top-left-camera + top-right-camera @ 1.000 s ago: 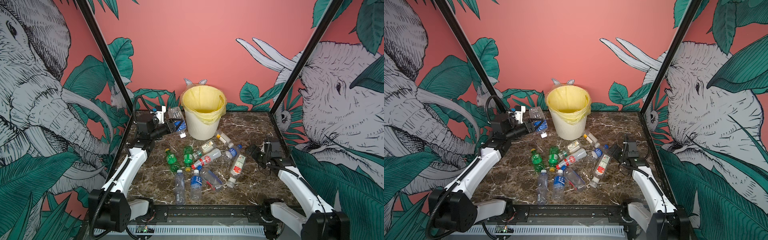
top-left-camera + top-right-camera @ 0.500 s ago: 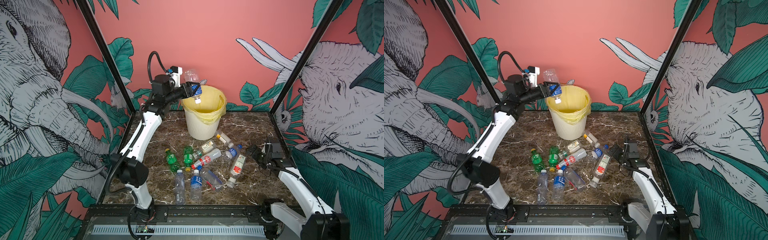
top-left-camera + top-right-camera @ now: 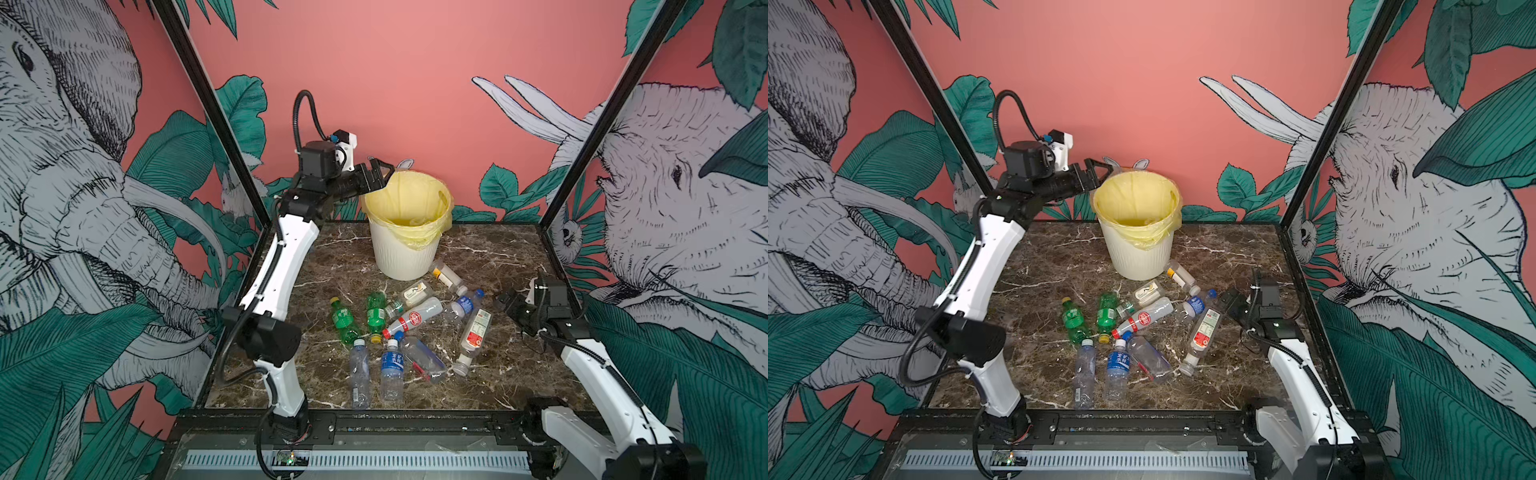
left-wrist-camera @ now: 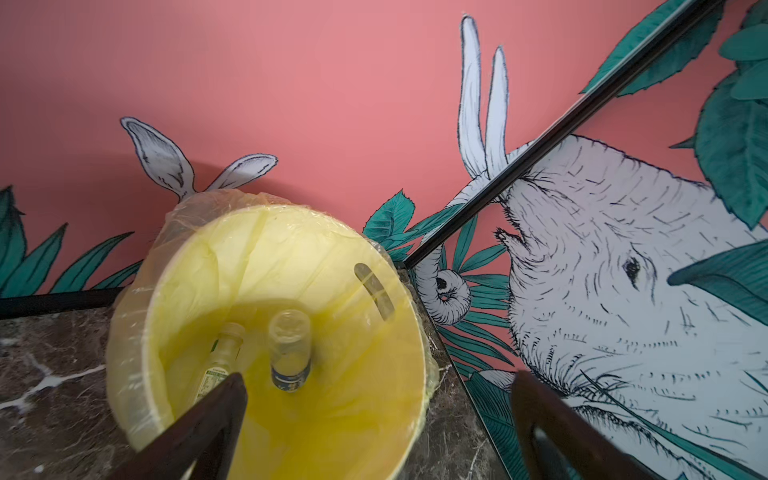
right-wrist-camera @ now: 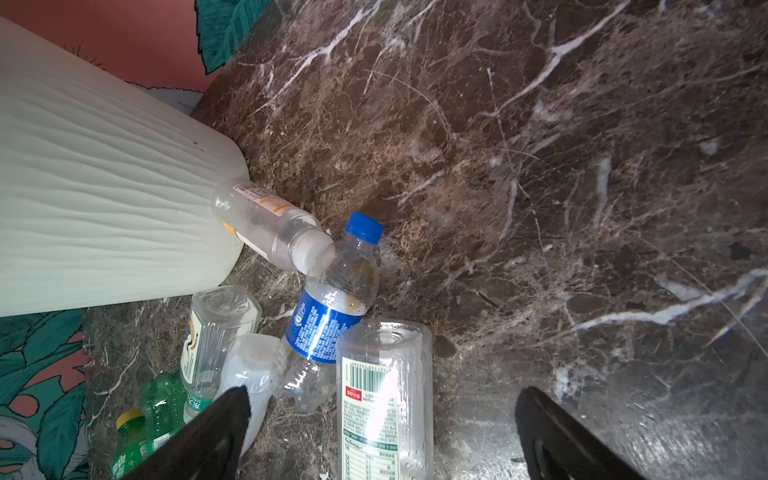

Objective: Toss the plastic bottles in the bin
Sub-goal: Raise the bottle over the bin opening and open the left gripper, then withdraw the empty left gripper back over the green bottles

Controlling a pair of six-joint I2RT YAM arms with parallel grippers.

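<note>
- The left gripper (image 3: 384,173) is held high, just at the left side of the rim of the bin (image 3: 399,257). Its jaws are spread wide and nothing is gripped. This spot seems chosen so that a released bottle falls straight into the yellow bag (image 3: 432,232).
- Two bottles are seen inside the bin in the left wrist view: a blue-labelled bottle (image 4: 290,353) standing on end and a green-labelled bottle (image 4: 222,357) beside it.
- The right gripper (image 3: 506,302) is kept low over the table (image 3: 498,257), fully open and empty. It is pointed at the heap and is judged to be parked clear of the other arm.
- The remaining bottles (image 3: 399,328) are left lying in front of the bin, and an orange-labelled bottle (image 5: 266,224) is touching its wall.
- Half a second earlier a blue-labelled bottle was clamped in the left gripper above the rim. It is now gone from the jaws and is probably the one standing in the bin.
- A full second earlier that arm was low beside the bin.
- The right arm and the heap are unchanged.
</note>
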